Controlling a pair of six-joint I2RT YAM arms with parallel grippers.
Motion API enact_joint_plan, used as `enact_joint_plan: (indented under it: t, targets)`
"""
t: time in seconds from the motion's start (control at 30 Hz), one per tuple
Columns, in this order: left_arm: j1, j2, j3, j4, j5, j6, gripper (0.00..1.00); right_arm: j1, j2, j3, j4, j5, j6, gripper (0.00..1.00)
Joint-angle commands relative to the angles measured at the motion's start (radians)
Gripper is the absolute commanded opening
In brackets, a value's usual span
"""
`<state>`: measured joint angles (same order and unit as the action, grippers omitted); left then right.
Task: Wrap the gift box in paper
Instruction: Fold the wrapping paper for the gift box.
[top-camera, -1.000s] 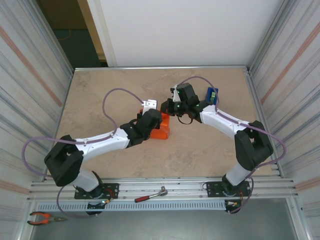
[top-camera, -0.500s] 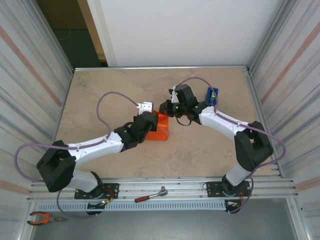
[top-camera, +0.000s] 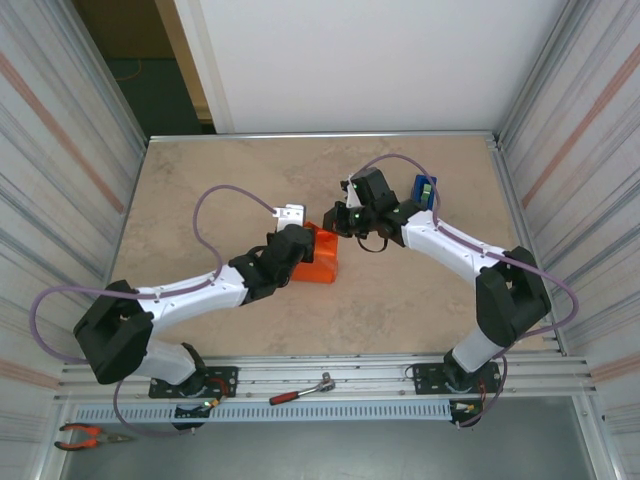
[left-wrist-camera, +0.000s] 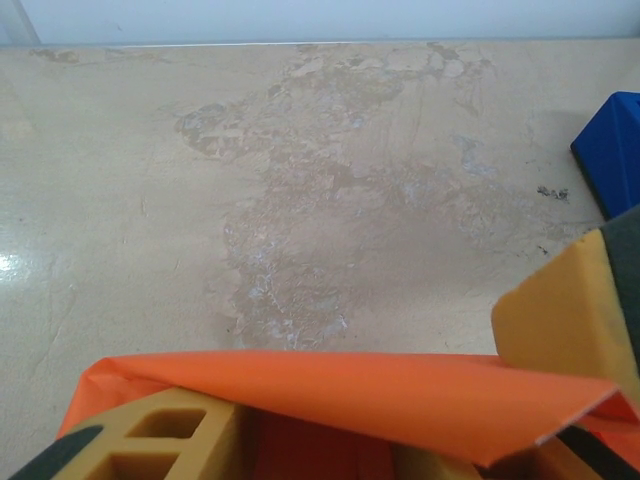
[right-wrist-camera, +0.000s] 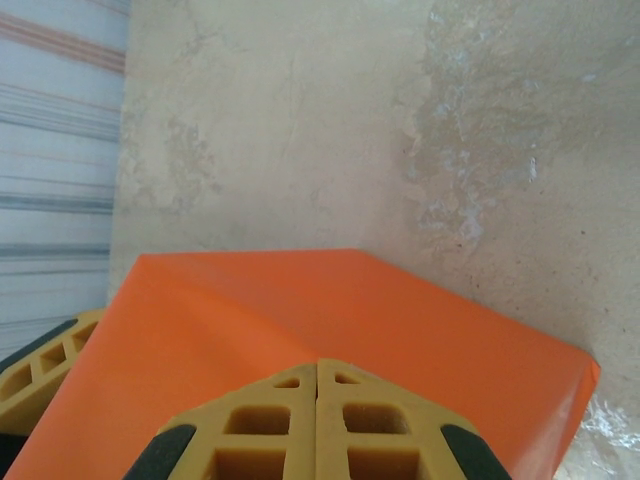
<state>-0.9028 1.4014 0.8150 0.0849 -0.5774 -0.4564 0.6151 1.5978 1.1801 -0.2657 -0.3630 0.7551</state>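
Observation:
The paper (top-camera: 322, 262) shows as a bright orange box-sized parcel in the middle of the table; the gift box is hidden under it. My left gripper (top-camera: 297, 238) is at the parcel's left end. In the left wrist view its yellow fingers (left-wrist-camera: 150, 440) stand apart with orange paper between them, and a loose paper flap (left-wrist-camera: 380, 395) lies over them; whether they pinch it is unclear. My right gripper (top-camera: 336, 224) is shut, its tips (right-wrist-camera: 317, 365) down on the parcel's orange top (right-wrist-camera: 420, 320). Those shut right fingers (left-wrist-camera: 560, 320) also appear in the left wrist view.
A blue tape dispenser (top-camera: 424, 190) stands behind the right arm, also visible at the edge of the left wrist view (left-wrist-camera: 612, 150). A ratchet (top-camera: 300, 390) and pliers (top-camera: 85, 435) lie on the rail in front of the arm bases. Metal walls enclose the table (top-camera: 200, 190).
The left arm shifted slightly to the left, keeping its gripper at the parcel's left end, and its jaws narrowed. The right gripper stayed shut on the parcel, shifting only slightly.

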Motion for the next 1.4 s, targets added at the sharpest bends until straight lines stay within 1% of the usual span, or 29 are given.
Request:
enact_joint_plan:
  t: [0.0, 0.23, 0.4, 0.5, 0.63, 0.8, 0.9, 1.0, 1.17, 1.27, 1.37]
  targets:
    - [0.002, 0.065, -0.065, -0.180, 0.048, -0.058, 0.38, 0.012, -0.029, 0.002, -0.105, -0.020, -0.008, 0.00]
    - [0.000, 0.069, -0.063, -0.180, 0.047, -0.066, 0.38, 0.035, -0.030, -0.018, -0.117, -0.009, -0.012, 0.00]
    - [0.000, 0.041, -0.038, -0.213, 0.046, -0.062, 0.38, 0.058, -0.018, -0.106, -0.088, 0.015, -0.004, 0.00]
    - [0.005, -0.012, -0.002, -0.242, 0.073, -0.037, 0.39, 0.058, -0.017, -0.156, -0.067, 0.036, 0.003, 0.00]
    - [0.048, -0.085, 0.060, -0.267, 0.202, -0.015, 0.41, 0.058, -0.013, -0.183, -0.046, 0.047, 0.010, 0.00]
    - [0.100, -0.159, 0.136, -0.284, 0.301, 0.008, 0.44, 0.057, -0.013, -0.197, -0.040, 0.060, 0.010, 0.00]
    - [0.159, -0.186, 0.179, -0.284, 0.362, 0.007, 0.45, 0.056, -0.018, -0.207, -0.034, 0.065, 0.010, 0.00]
    - [0.248, -0.182, 0.219, -0.270, 0.459, -0.009, 0.46, 0.058, -0.021, -0.214, -0.030, 0.069, 0.012, 0.00]
    - [0.379, -0.077, 0.325, -0.295, 0.620, 0.015, 0.46, 0.061, -0.021, -0.218, -0.025, 0.070, 0.013, 0.00]
    - [0.446, 0.030, 0.411, -0.327, 0.754, 0.045, 0.44, 0.061, -0.021, -0.222, -0.025, 0.071, 0.013, 0.00]
    - [0.483, 0.151, 0.512, -0.396, 0.877, 0.090, 0.34, 0.064, -0.024, -0.225, -0.026, 0.075, 0.012, 0.00]
